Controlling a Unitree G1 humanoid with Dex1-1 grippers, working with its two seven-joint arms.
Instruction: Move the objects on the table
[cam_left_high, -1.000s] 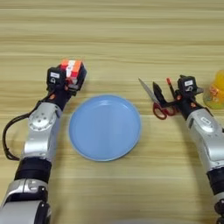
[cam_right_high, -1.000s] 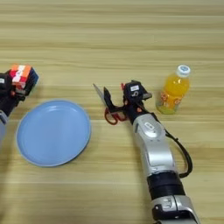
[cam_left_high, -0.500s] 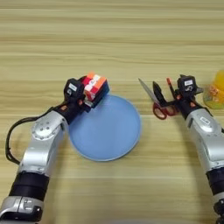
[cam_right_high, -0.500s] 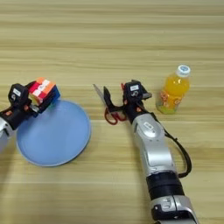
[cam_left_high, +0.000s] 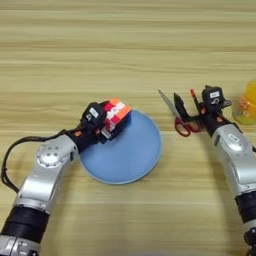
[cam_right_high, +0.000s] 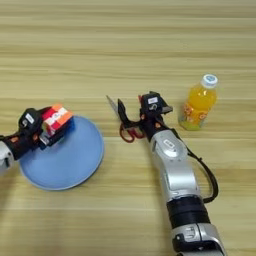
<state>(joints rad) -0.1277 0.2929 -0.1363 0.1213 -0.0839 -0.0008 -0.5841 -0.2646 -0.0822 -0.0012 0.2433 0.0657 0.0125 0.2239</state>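
The wooden table (cam_left_high: 125, 55) carries little else near the work: the orange-juice bottle (cam_right_high: 199, 102) stands upright at the right, just beside the right arm and apart from it, and nothing lies between the left arm and the plate. The round light-blue plate (cam_left_high: 132, 155) sits left of centre, its bare surface holding nothing that rests on it. The left gripper (cam_left_high: 111, 125) has its black fingers closed on the multicoloured puzzle cube (cam_left_high: 115, 113), which is tilted over the plate's upper left rim; whether the cube touches the plate cannot be told. The right gripper (cam_right_high: 131, 123) sits at the red-handled scissors (cam_left_high: 176, 112), whose blades point up and to the left and whose red loops lie against the fingers; those fingers are spread wide open. A second ago the cube was held over bare table left of the plate; now it has come right onto the plate's edge, while the right arm, scissors and bottle are unchanged
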